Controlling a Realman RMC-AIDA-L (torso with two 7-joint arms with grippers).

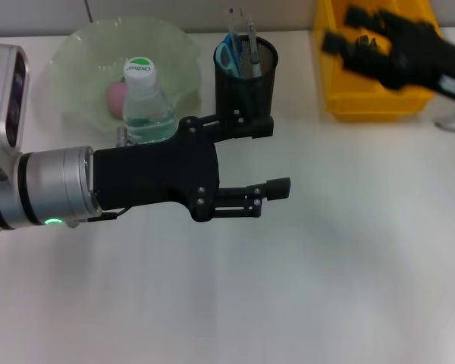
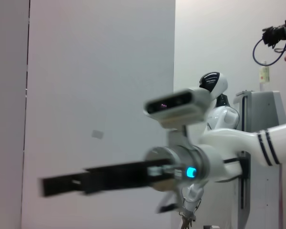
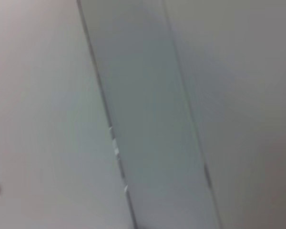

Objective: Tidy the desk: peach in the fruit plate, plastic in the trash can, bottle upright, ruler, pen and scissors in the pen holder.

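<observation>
A clear bottle (image 1: 146, 102) with a white cap stands upright at the front edge of the pale green fruit plate (image 1: 76, 53). A pink peach (image 1: 115, 95) lies in the plate behind it. The black mesh pen holder (image 1: 245, 76) holds blue-handled scissors (image 1: 227, 53), a clear ruler (image 1: 237, 21) and a pen (image 1: 252, 47). My left gripper (image 1: 271, 157) is open and empty, above the table in front of the bottle and holder. My right gripper (image 1: 345, 30) is blurred, open and empty above the yellow bin (image 1: 364, 98). The bottle and bin are plastic.
The yellow bin stands at the back right of the white table (image 1: 326, 265). The left wrist view shows my right arm (image 2: 181, 169) and a wall. The right wrist view shows only plain grey surfaces.
</observation>
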